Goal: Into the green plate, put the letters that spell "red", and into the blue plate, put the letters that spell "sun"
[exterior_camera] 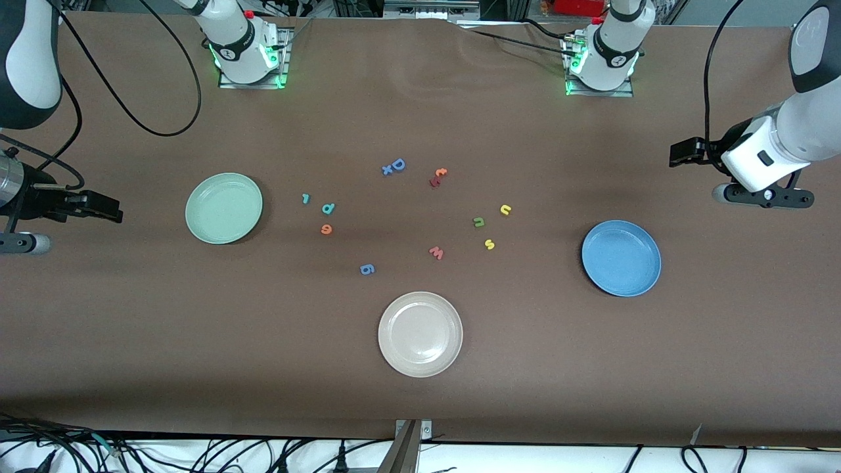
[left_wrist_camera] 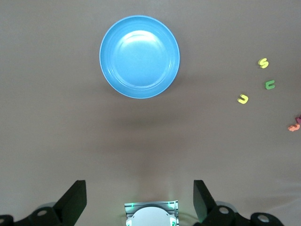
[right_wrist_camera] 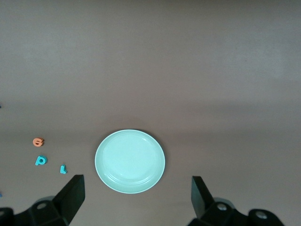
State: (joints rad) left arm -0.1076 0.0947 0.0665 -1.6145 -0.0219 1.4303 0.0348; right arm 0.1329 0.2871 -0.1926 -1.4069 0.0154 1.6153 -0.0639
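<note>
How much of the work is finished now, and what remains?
Nothing is done yet: the green plate and the blue plate hold no letters. Nothing is in hand: the left gripper and right gripper hang open over the table's ends. Left: r, e, d, then s, u, n.

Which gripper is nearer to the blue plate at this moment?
Left. The left gripper hangs open just off the blue plate at its own end of the table. The right gripper, also open, waits at the other end beside the green plate.
</note>
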